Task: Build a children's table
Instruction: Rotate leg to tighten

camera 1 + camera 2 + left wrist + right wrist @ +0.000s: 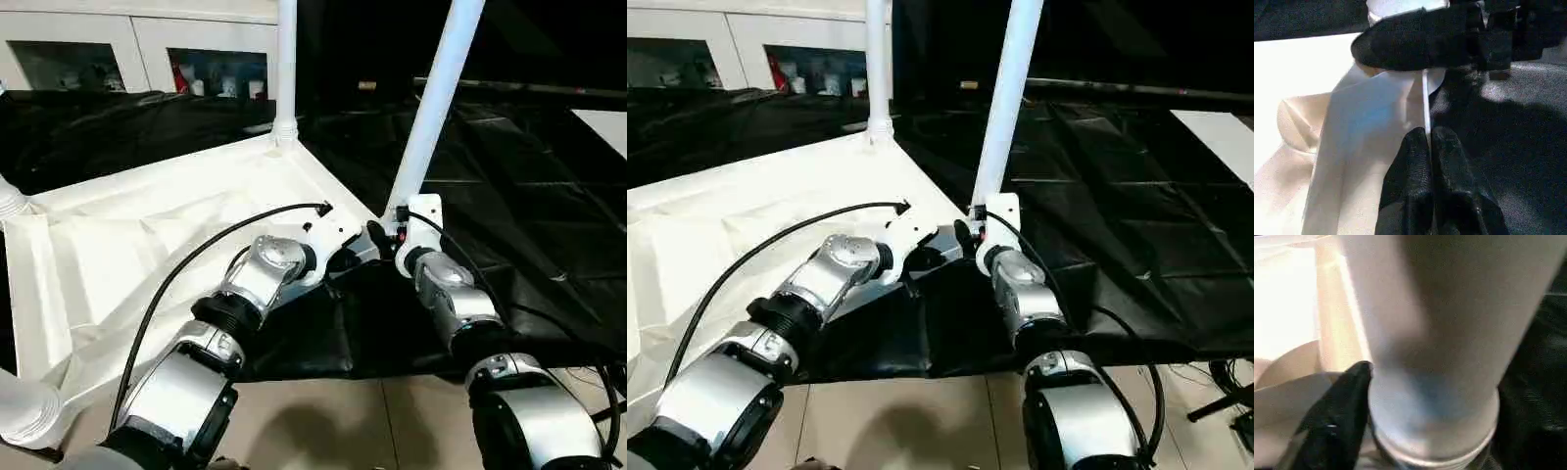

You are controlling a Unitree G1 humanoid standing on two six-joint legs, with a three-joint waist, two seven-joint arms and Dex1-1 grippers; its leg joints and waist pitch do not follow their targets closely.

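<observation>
The right gripper [377, 235] grips the base of a leaning leg [431, 108] at the near corner socket. The left gripper [1430, 147], fingers pressed together, sits beside it on the upturned tabletop [127, 245], which lies on black sheeting [509, 176]. Another leg [286, 64] stands upright at the far corner.

The tabletop [147, 235] lies at nine o'clock on the black sheet [509, 196]; one leg [431, 108] stands at its near-right corner, another [286, 69] at twelve o'clock behind.
</observation>
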